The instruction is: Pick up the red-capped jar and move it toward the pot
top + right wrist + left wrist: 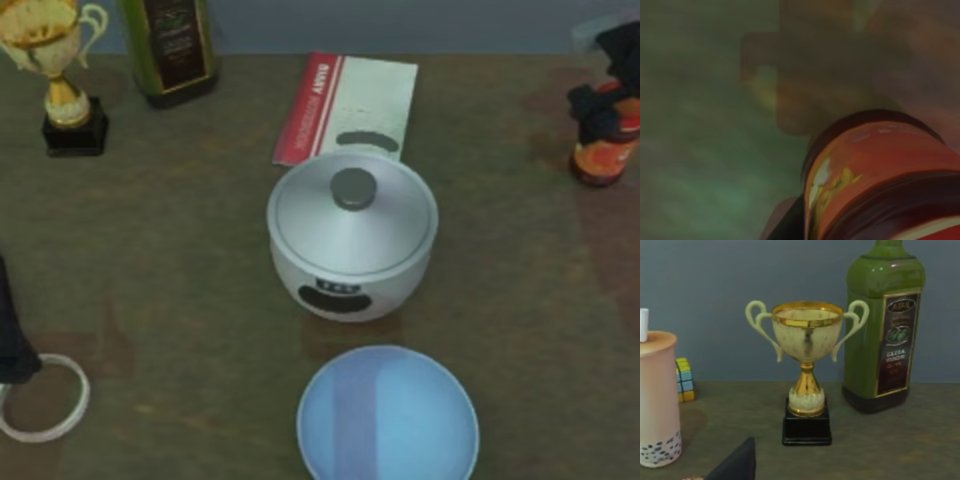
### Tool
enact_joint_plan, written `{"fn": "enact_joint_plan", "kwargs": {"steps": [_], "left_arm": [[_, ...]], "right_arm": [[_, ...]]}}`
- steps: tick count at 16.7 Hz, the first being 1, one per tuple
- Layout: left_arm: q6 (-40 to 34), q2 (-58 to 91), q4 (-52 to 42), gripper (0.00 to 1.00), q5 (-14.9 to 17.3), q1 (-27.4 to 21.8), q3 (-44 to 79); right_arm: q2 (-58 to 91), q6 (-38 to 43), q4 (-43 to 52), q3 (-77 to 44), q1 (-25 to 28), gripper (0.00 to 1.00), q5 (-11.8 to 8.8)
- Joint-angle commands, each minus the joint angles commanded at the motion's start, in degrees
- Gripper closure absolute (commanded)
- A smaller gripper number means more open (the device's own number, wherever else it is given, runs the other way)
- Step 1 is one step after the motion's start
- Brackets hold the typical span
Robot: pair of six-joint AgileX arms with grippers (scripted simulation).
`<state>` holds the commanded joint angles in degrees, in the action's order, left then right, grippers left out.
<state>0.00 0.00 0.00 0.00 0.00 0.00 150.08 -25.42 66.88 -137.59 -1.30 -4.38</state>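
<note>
The red-capped jar (605, 150) stands out at the table's far right, back edge, with its orange-red label showing. My right gripper (602, 112) comes down over its cap and is shut on it. In the right wrist view the jar (880, 170) fills the lower right of the frame, and a dark finger (790, 222) presses against its side. The silver-grey pot (352, 235), with a domed lid and dark knob, sits at the table's middle, well to the left of the jar. My left gripper (18, 350) is parked at the left edge.
A red-and-white booklet (350, 100) lies behind the pot and a pale blue bowl (388, 415) sits in front of it. A gold trophy (55, 60) and a tall green bottle (170, 45) stand at the back left. A white ring (45, 400) lies near the left gripper.
</note>
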Motion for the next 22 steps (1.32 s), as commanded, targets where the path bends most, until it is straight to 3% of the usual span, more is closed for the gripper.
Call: {"fn": "enact_joint_plan", "kwargs": {"steps": [12,19,22], "left_arm": [[0.0,0.0,0.0,0.0,0.0,0.0,0.0],[0.0,0.0,0.0,0.0,0.0,0.0,0.0],[0.0,0.0,0.0,0.0,0.0,0.0,0.0]], "right_arm": [[-29.15,-0.13,0.15,28.95,0.57,1.0,-0.36],[-30.59,0.06,0.18,30.41,0.38,1.0,-0.37],[-30.68,3.82,-1.11,31.76,2.49,1.0,0.38]]}}
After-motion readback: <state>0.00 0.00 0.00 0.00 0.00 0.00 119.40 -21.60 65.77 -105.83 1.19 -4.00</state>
